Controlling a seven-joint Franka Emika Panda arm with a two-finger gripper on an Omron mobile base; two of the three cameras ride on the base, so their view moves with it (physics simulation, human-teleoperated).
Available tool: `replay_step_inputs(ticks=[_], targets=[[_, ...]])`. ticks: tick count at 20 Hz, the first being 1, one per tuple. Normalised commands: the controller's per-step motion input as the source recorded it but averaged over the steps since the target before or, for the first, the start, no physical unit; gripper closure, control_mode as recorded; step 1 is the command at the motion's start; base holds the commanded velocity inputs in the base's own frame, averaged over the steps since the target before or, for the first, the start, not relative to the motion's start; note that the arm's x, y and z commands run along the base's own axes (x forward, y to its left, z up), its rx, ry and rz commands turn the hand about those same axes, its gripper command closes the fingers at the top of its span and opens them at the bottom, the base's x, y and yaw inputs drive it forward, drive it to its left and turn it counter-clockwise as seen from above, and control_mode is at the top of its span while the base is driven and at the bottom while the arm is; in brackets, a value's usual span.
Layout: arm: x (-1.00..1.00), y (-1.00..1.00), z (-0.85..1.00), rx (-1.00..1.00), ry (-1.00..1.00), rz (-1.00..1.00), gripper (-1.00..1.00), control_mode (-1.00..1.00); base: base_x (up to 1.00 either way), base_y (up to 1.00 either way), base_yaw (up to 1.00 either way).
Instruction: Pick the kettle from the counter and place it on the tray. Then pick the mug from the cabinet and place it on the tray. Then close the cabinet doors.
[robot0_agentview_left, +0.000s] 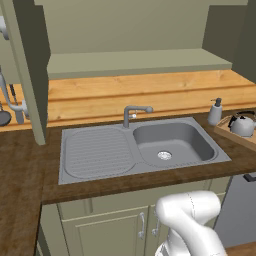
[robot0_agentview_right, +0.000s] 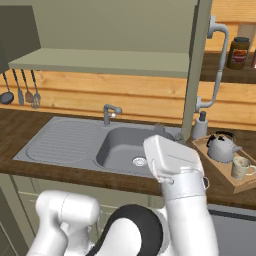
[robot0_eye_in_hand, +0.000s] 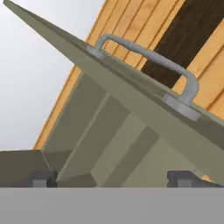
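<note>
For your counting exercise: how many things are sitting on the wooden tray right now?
2. The kettle stands toward the back of the tray, and the mug sits in front of it, nearer the counter edge. The tray's right end is cut off, so more could be hidden there.

Glossy metal kettle, seemingly ceramic mug, wooden tray, matt painted cabinet doors.

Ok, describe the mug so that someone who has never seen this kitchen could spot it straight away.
Find the grey sink, then go right past the white soap bottle to the wooden tray. Two things stand on it: the mug is the cream one with a side loop handle, nearer the counter's front than the silver kettle.
</note>
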Motion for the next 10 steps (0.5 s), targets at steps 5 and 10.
replay_step_inputs(ticks=[5, 10], targets=[[0.45, -0.51, -0.11, 0.29, -0.19, 0.31, -1.00, -1.00, 0.00, 0.00, 0.00], [0.04, -0.73, -0.28, 0.20, -0.11, 0.18, -1.00, -1.00, 0.00, 0.00, 0.00]])
